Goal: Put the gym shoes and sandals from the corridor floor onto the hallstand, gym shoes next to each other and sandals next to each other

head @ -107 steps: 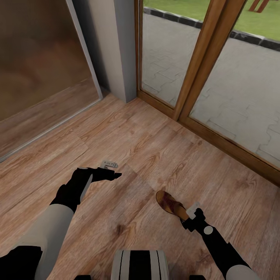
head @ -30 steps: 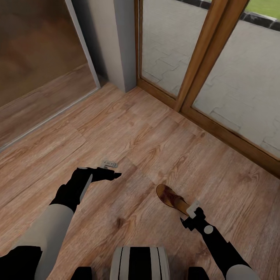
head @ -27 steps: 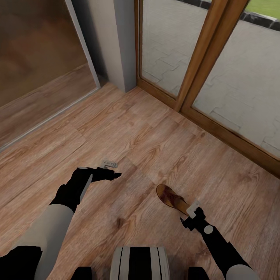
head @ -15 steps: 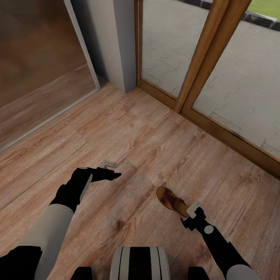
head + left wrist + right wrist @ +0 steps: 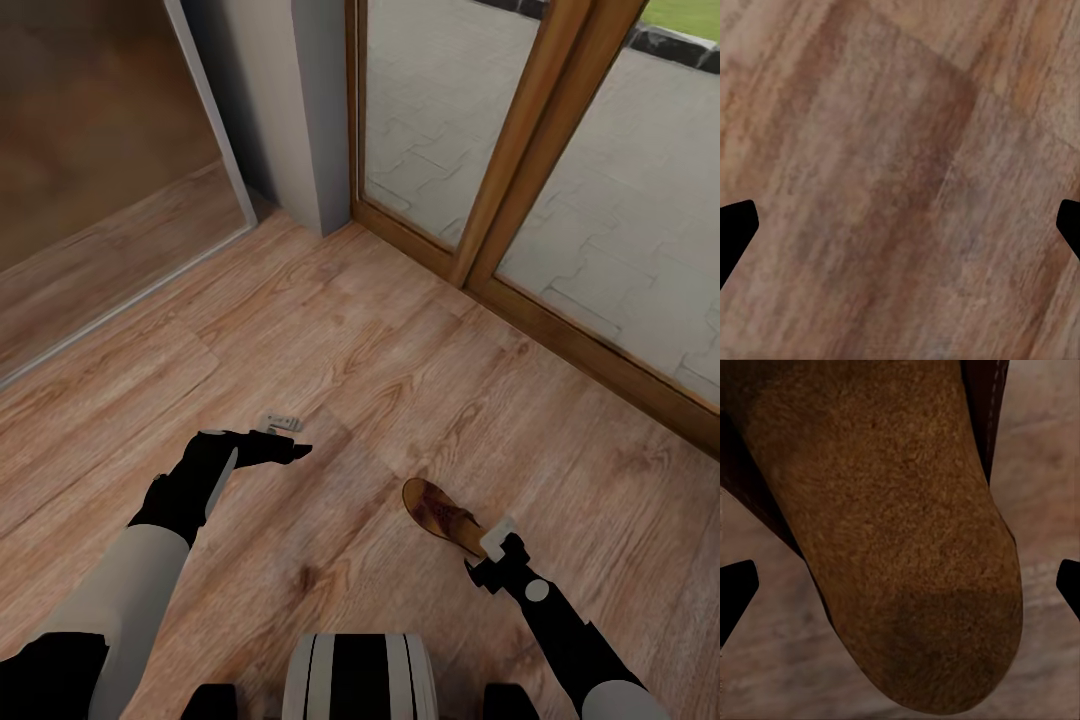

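In the lower right of the head view, the right gripper (image 5: 492, 545) is open around the heel end of one brown sandal (image 5: 442, 517), and the toe is pointing away toward the middle of the frame. I judge it is reaching for the sandal this way so that it can go onto the shoe rack later. In the right wrist view the tan insole (image 5: 885, 532) is lying between the dark fingertips (image 5: 736, 589). The left gripper (image 5: 281, 423) is hanging empty over the wood floor (image 5: 380, 350), with its fingers spread wide apart. Ahead, a grey wall post (image 5: 320, 110) and wood-framed glass doors (image 5: 600, 230) are closing off the way.
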Robot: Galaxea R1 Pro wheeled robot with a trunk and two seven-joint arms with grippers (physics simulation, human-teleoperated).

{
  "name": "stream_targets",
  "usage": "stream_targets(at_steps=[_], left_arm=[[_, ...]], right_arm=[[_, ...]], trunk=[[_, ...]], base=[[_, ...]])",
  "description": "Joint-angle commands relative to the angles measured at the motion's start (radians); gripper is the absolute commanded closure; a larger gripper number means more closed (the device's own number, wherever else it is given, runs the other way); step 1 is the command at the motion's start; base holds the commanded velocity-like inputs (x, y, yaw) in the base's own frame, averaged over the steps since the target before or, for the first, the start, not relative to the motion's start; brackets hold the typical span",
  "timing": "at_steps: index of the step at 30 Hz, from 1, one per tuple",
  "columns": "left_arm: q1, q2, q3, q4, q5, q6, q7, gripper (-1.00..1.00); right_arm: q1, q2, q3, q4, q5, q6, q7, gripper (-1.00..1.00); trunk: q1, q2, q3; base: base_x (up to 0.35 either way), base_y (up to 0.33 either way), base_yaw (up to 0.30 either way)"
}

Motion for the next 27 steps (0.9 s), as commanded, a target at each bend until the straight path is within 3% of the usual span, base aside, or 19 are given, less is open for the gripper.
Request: stream_targets(at_steps=[1, 15, 16, 27], left_arm=[[0.000, 0.000, -0.001, -0.001, -0.010, 0.001, -0.007, -1.00], [0.000, 0.005, -0.001, -0.001, -0.011, 0.001, -0.007, -1.00], [0.000, 0.005, -0.001, -0.001, -0.011, 0.001, -0.007, -1.00], [0.000, 0.008, 0.001, -0.001, -0.013, 0.001, -0.007, -1.00]], right_arm=[[0.000, 0.001, -0.004, -0.002, 0.008, 0.002, 0.008, -1.00], [0.000, 0.001, -0.004, -0.004, 0.008, 0.002, 0.007, -1.00], [0.000, 0.001, -0.004, -0.004, 0.009, 0.002, 0.007, 1.00], [0.000, 0.001, -0.004, -0.003, 0.009, 0.002, 0.006, 1.00]], trunk=[[0.000, 0.000, -0.005], [0.001, -0.001, -0.012], [0.001, -0.001, -0.012], [0.001, -0.001, -0.012]], base=[[0.000, 0.000, 0.000], [0.000, 0.000, 0.000], [0.000, 0.000, 0.000], [0.000, 0.000, 0.000]])
